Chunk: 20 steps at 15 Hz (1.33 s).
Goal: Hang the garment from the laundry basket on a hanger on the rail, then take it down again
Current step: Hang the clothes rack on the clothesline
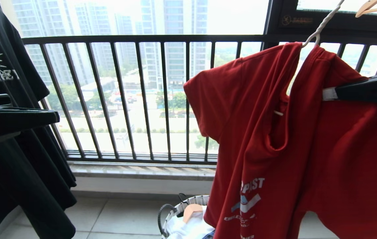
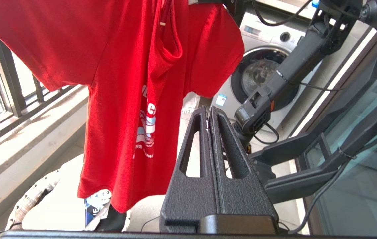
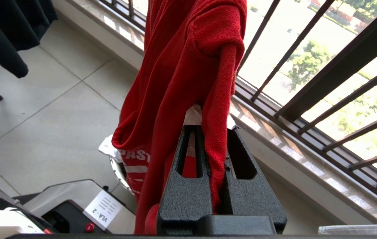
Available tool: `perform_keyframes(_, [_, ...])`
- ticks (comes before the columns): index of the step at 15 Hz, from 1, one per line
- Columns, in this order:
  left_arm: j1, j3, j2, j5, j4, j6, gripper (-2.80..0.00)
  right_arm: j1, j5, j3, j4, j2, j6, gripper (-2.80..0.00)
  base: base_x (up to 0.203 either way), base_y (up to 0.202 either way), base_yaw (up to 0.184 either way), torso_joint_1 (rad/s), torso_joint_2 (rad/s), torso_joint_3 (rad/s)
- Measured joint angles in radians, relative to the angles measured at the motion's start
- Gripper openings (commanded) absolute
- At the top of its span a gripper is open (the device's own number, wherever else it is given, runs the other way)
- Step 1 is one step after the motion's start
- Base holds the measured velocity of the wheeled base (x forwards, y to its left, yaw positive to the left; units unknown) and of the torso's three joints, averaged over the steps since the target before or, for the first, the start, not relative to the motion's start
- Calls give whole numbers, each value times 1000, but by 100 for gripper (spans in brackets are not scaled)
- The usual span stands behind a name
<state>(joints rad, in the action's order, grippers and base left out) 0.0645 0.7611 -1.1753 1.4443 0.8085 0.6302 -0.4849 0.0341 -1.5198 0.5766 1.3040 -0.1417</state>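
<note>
We see the bright red cotton T-shirt with small white print on its front (image 1: 308, 142) hanging in the air before the dark barred window railing (image 1: 141, 93), draped over a thin white wire hanger (image 1: 321, 25) whose neck rises out of the collar toward the top edge of the head view. A short white end of the hanger shows inside the neck opening. The rail itself does not show in our views.

Our right gripper (image 3: 216, 166) reaches in from the right at shoulder height of the shirt, and its black fingers (image 3: 188, 186) are pressed together on a fold of the red fabric, which runs down between them. Our left gripper (image 2: 209, 116) sits at the left edge of the head view, well apart from the shirt, with its two black fingers closed flat against each other and nothing between them.

Below the shirt's hem stands the small round laundry basket with a white-and-dark woven rim and thin dark handles (image 1: 175, 212), on the pale tiled floor (image 1: 118, 219). In it lie white cloth and a wooden hanger (image 1: 191, 210). A black T-shirt (image 1: 15, 149) hangs at the far left, and a white front-loading washing machine (image 2: 261, 66) stands behind the right arm.
</note>
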Motion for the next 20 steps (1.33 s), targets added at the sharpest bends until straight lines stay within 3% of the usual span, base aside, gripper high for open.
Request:
perform_keyframes(6, [-274,11,-102,-388,1,-2,-280,-3,-45,31,0,-25,3,-280,0,0,0,175,-474,-307])
perform_keyframes(8, [-362,13,-137,-534,1,-23,-280,-3,-86,41,0,-38,3,-280,0,0,0,198,-507,-300])
perform_keyframes(10, [-412,4,-156,-635,-3,-55,-280,-3,-114,44,0,-48,3,-280,0,0,0,208,-511,-302])
perform_keyframes(15, [-435,-45,-140,-724,-15,-60,-280,-2,-131,97,0,-79,4,-280,0,0,0,228,-533,-309])
perform_keyframes(20, [-503,-40,-127,-816,-141,-64,-280,-2,-135,194,-1,-133,6,-280,0,0,0,260,-579,-320])
